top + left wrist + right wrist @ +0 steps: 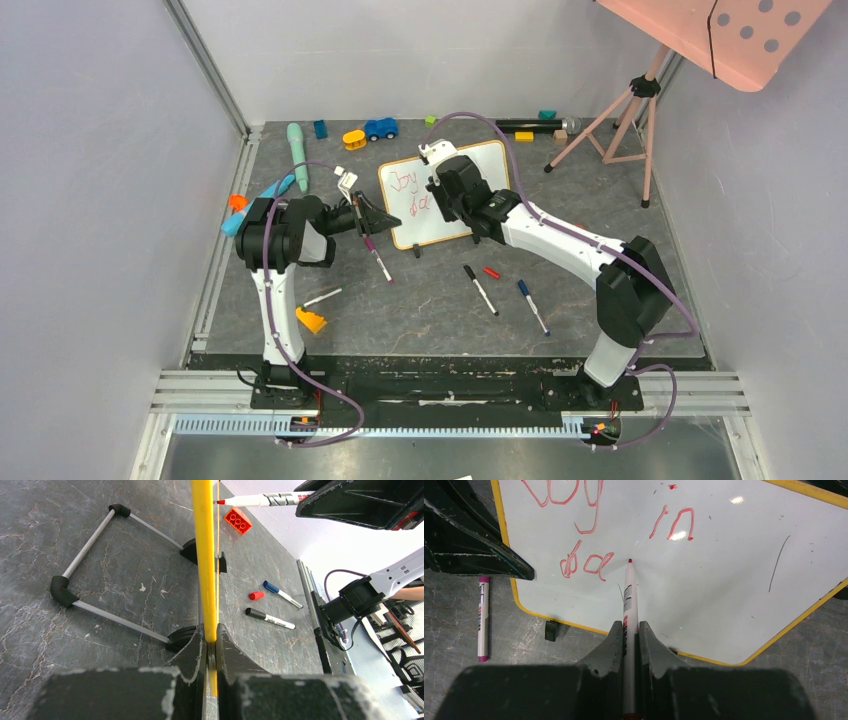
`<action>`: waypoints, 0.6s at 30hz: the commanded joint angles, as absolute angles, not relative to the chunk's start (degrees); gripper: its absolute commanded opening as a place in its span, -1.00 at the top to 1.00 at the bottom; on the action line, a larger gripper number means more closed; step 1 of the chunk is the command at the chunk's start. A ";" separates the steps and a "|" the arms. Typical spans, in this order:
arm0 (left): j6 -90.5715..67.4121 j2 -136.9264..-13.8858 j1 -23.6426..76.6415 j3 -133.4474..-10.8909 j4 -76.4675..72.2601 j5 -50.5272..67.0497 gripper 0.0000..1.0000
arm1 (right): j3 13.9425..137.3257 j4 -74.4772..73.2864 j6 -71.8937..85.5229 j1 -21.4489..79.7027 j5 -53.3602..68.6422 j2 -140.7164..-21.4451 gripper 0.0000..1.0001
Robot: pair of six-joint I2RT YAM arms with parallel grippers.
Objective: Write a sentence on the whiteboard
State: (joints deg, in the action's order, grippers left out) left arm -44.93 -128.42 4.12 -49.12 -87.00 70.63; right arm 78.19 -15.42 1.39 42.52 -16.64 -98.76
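Top view: the whiteboard [492,168] stands propped on the surface [420,320], toward 12 o'clock from its middle. The red sentence [405,190] fills the board's 9 o'clock half. The left claw [385,218] is at the board's 9 o'clock edge and the right claw [438,190] is over its face.

Left wrist view: the left claw [211,635] is pinching the whiteboard's [205,555] yellow rim.

Right wrist view: the right claw [629,630] is pinching a red marker [629,595], whose tip touches the board just at 3 o'clock of "da". A purple marker [483,617] lies at 9 o'clock.
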 commanded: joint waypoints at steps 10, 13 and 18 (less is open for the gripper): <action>-39.03 -130.69 5.30 -47.90 -89.21 77.71 0.96 | 80.07 -14.60 0.70 42.37 -18.10 -99.40 1.00; -39.02 -130.65 5.38 -47.91 -89.21 77.70 0.96 | 80.73 -14.46 0.78 42.36 -17.94 -100.17 1.00; -39.02 -130.69 5.35 -47.90 -89.21 77.73 0.96 | 81.56 -14.44 0.83 42.36 -17.17 -100.98 1.00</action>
